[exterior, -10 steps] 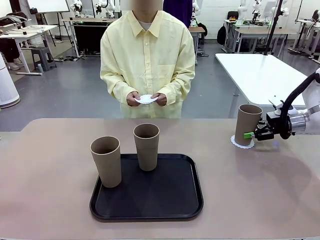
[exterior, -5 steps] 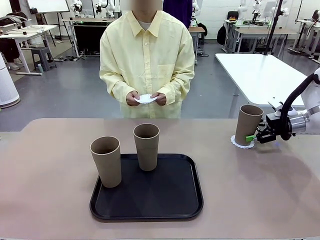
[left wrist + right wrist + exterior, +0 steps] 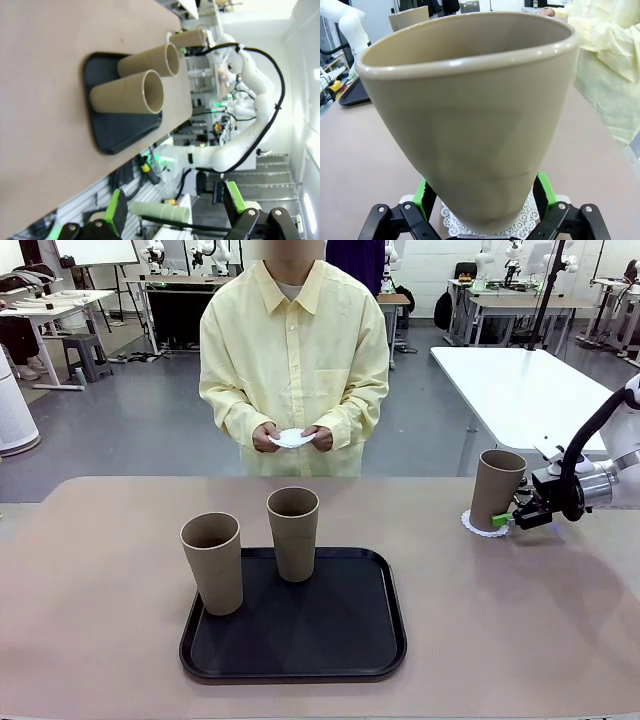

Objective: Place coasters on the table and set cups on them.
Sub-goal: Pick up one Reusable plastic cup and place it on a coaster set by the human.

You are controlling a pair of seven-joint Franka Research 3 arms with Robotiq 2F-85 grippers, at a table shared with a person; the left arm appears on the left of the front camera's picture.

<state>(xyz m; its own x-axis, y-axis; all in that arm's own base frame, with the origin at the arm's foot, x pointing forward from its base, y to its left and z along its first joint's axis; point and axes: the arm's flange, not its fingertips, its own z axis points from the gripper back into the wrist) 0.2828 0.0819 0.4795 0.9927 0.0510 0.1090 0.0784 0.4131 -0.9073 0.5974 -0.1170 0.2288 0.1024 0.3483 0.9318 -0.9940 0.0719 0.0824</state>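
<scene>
The right arm comes in from the right side, low and almost level over the bench [image 3: 100, 570], and its wrist points the right claw [image 3: 503, 521] sideways at the foot of one cup [image 3: 497, 488]. In the right wrist view the two green pads [image 3: 426, 194] stand wide apart on both sides of the cup's base. The claw is open and does not press the cup. This cup stands upright on a coaster [image 3: 470, 526] at the right part of the bench.

The left claw [image 3: 175, 207] is wide open and holds nothing. It is off the bench, with its wrist rolled sideways.

Two more cups [image 3: 212, 562] stand upright on the black tray [image 3: 300, 640] in the middle. Across the bench, the person's hands [image 3: 265, 437] hold another coaster [image 3: 292, 438] at waist height.
</scene>
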